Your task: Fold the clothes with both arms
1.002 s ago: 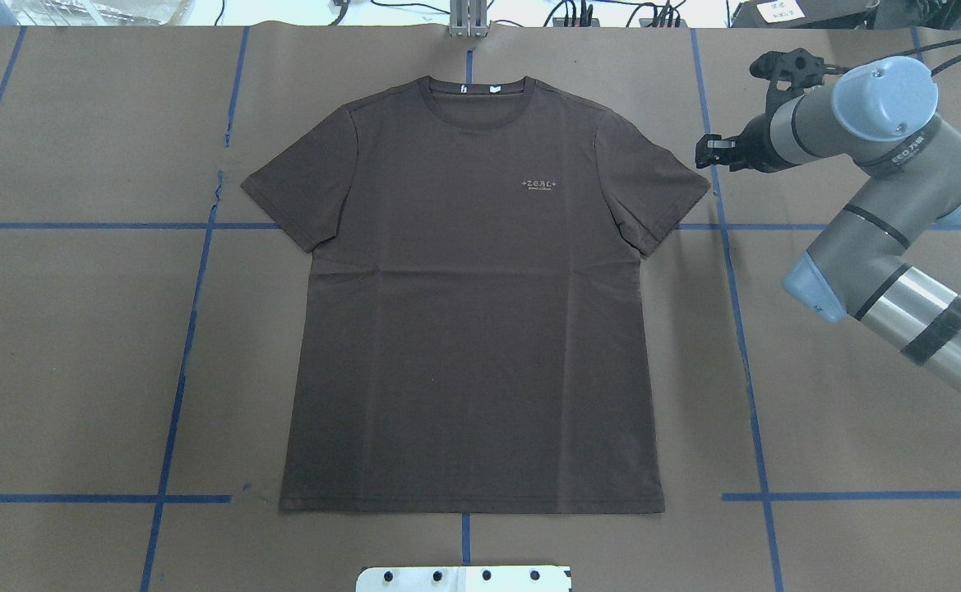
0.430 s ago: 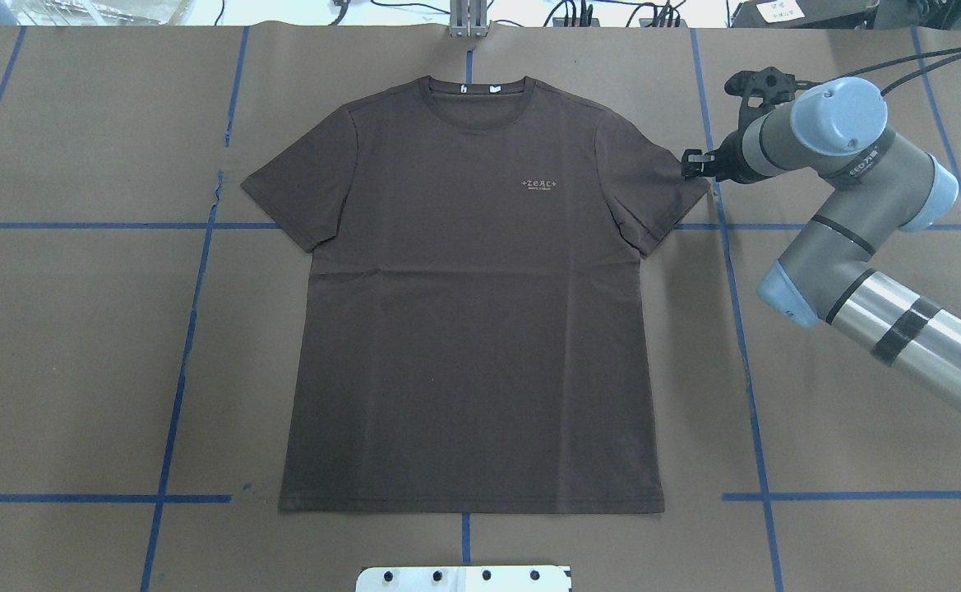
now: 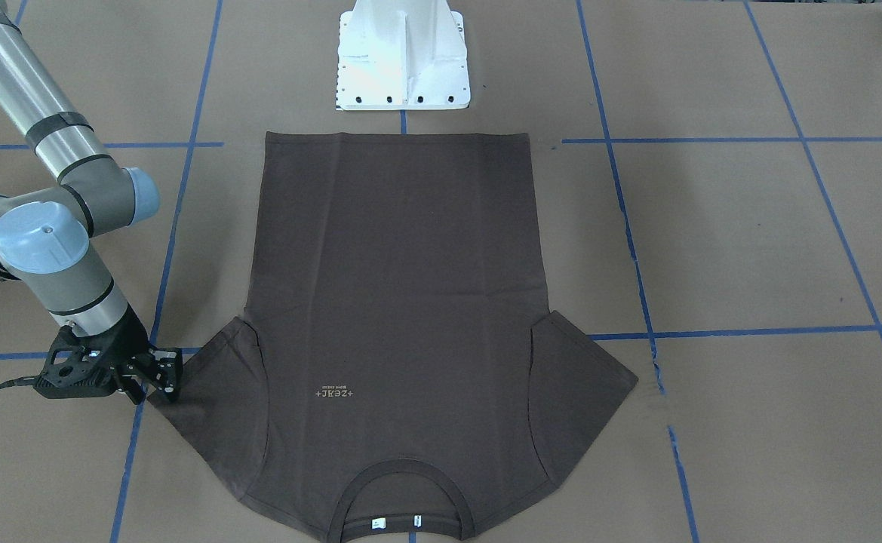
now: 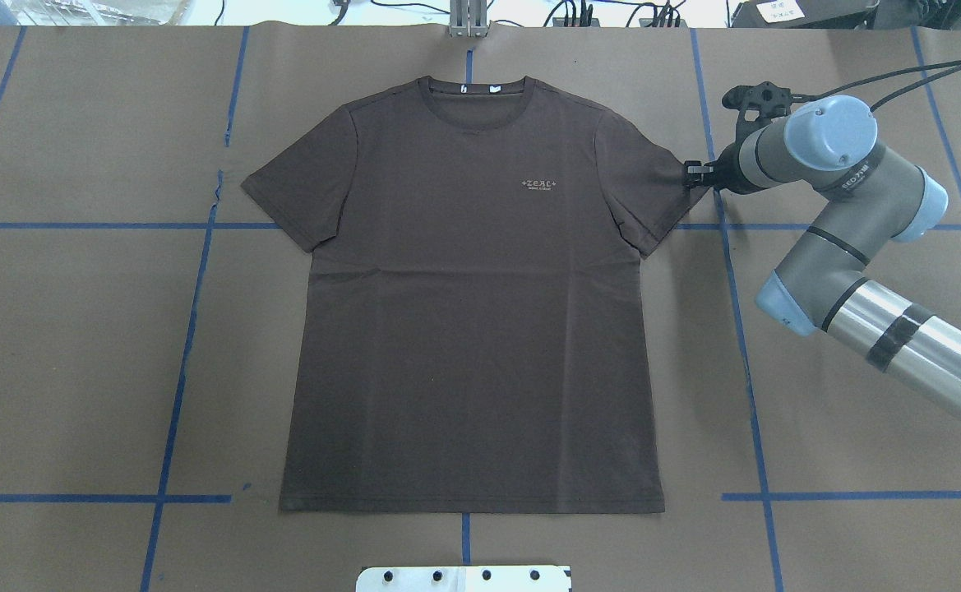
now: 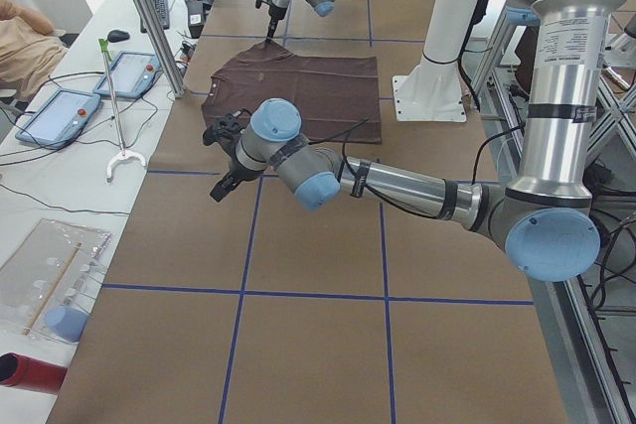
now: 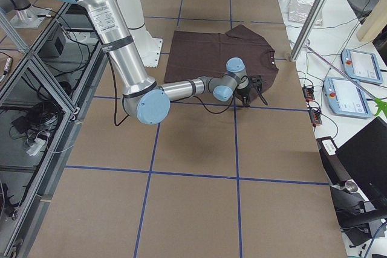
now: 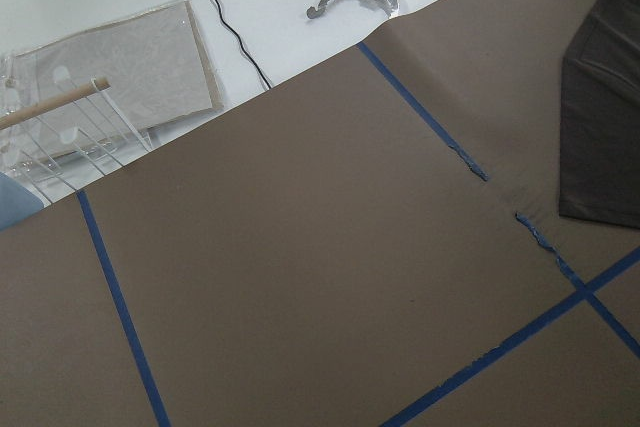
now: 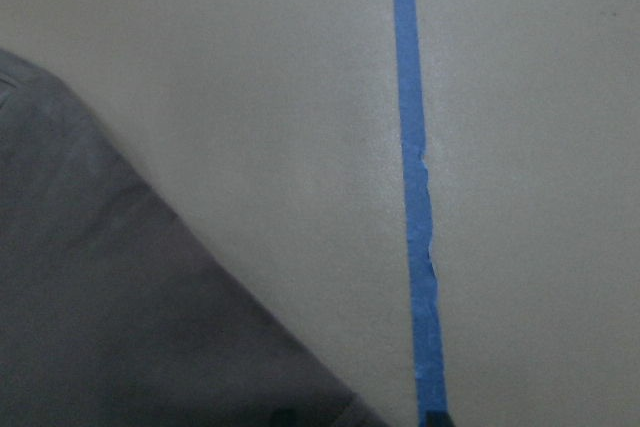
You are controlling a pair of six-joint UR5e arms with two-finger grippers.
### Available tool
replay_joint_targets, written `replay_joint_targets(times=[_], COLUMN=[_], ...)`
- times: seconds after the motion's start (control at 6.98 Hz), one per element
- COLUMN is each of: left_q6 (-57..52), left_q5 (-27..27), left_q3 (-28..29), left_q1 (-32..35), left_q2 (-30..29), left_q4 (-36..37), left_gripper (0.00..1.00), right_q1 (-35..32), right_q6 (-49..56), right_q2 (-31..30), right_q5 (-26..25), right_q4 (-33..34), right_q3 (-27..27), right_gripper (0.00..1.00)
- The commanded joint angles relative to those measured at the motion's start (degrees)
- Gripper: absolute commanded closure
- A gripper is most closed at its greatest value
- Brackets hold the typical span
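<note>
The dark brown T-shirt [image 4: 472, 312] lies flat and face up on the brown paper, collar at the far side and hem toward the robot's base. My right gripper [image 4: 691, 173] is low at the outer corner of the shirt's right-hand sleeve [image 4: 661, 189]. In the front-facing view that gripper [image 3: 158, 383] is open, its fingers straddling the sleeve corner. The right wrist view shows the sleeve edge [image 8: 120, 327] close below. My left gripper [image 5: 223, 181] shows only in the exterior left view, raised above the paper short of the other sleeve; it is open.
The white pedestal base [image 3: 403, 60] stands at the hem side. Blue tape lines [image 4: 743, 329] cross the paper. Beyond the far edge are two tablets [image 5: 60, 111], a grabber tool [image 5: 114, 96], metal posts [image 5: 149, 17] and cables.
My right arm has lowered its gripper at the corner of the sleeve. The shirt has not moved.
</note>
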State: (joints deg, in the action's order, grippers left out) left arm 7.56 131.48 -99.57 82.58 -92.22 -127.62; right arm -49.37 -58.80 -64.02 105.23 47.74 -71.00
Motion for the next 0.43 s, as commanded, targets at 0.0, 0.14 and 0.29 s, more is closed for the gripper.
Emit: replay_joint_targets(times=[0.0,0.14,0.29], left_q6=[0.0,-0.1,-0.2], left_q5=[0.0,0.0,0.0], left_q3=[0.1,0.1,0.1], left_q1=[0.0,0.0,0.0], left_q2=[0.0,0.0,0.0], left_q4=[0.0,0.0,0.0], left_gripper=[0.00,0.00,0.00], right_q1=[0.1,0.1,0.1], right_q6=[-0.1,-0.2,-0.1], right_q2=[0.3,0.4,1.0], right_q5=[0.0,0.0,0.0], right_q4=[-0.2,-0.2,0.0], right_q3=[0.5,0.4,0.4], right_gripper=[0.68,1.00,1.00])
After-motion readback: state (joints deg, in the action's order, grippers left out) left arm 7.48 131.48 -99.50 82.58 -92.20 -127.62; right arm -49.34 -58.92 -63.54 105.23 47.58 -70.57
